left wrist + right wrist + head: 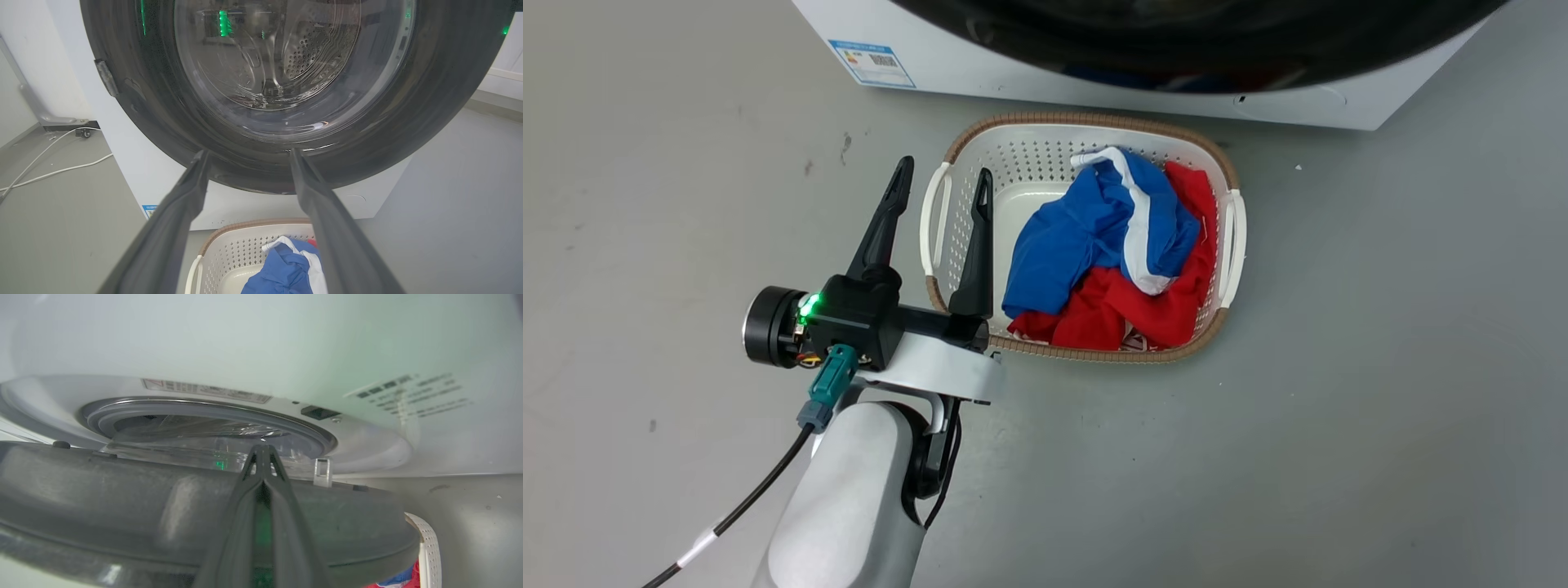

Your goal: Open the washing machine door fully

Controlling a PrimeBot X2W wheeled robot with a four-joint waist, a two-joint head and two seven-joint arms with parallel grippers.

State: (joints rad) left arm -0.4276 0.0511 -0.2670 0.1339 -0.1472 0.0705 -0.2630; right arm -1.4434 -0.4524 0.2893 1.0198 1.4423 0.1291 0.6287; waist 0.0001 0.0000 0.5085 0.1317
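The washing machine door (122,498) stands slightly ajar from the washing machine (245,335). Through the right wrist camera I see a gap between its dark rim and the white front. The grey gasket (314,430) and the clear glass bowl show in that gap, and the latch hook (322,472) is clear of the front. My right gripper (263,451) sits at that rim with its fingers pressed together tip to tip. I cannot tell whether they touch the door, because the fingers themselves hide that spot.

The head view cuts the machine off above its bottom strip, and most of the door with it. The blue label sticker (872,63) sits near the machine's bottom corner on my left, its print too small to read.

My left gripper (944,170) hangs in front of the machine, apart from it, fingers spread and holding nothing. It is above the left handle of the laundry basket (1094,120), which stands just in front of the machine. A blue garment (1078,237) lies over a red garment (1143,310) inside it.

Through the left wrist camera, reflections streak the door's glass, and the perforated drum (310,57) behind it is hazy.
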